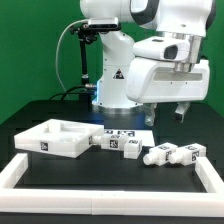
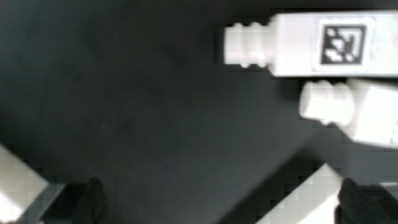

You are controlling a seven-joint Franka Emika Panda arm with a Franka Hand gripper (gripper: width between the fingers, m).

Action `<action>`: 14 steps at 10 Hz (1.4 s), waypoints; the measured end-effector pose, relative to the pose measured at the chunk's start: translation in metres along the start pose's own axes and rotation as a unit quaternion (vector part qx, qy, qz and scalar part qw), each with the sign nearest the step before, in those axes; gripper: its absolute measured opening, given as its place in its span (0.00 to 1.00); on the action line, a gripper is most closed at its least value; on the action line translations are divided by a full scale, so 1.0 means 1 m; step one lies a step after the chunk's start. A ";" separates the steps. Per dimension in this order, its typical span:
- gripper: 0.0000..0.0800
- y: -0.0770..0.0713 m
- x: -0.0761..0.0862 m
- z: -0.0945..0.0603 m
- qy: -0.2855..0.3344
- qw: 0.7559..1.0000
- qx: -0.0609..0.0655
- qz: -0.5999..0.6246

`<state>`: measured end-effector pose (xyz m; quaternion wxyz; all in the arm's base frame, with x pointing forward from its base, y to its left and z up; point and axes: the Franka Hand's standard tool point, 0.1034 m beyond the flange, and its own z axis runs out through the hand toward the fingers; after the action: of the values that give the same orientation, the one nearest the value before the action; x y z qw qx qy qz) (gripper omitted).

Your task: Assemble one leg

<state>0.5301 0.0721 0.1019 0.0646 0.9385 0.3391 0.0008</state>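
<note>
Green backdrop (image 1: 30,50) behind the scene, flat and evenly lit. Black matte table (image 1: 60,172) fills the lower half of the exterior view. A white rail (image 1: 110,192) runs along its near edge and up both sides. Light is soft. In the wrist view the table is plain dark and blurred.

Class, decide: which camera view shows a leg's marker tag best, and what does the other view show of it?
The wrist view: the leg is large there, its square tag plain though blurred. The exterior view shows a leg only small, below the open hand, its tag tiny.
</note>
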 end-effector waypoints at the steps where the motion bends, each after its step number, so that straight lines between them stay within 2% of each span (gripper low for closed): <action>1: 0.81 -0.002 0.000 0.005 -0.013 0.991 0.042 0.126; 2: 0.81 0.004 0.006 0.005 -0.007 0.991 0.048 0.124; 6: 0.81 0.002 0.007 0.005 -0.002 0.993 0.047 0.111; 8: 0.81 0.008 -0.001 0.016 -0.004 0.980 0.049 0.191; 9: 0.81 0.006 -0.002 0.018 -0.015 0.967 0.053 0.250; 10: 0.81 0.006 -0.002 0.019 -0.036 0.949 0.076 0.304; 11: 0.81 0.013 0.001 0.019 -0.031 0.944 0.083 0.318; 14: 0.81 0.009 0.002 0.020 -0.031 0.945 0.083 0.314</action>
<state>0.5382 0.0641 0.0834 -0.0068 0.9990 0.0234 -0.0363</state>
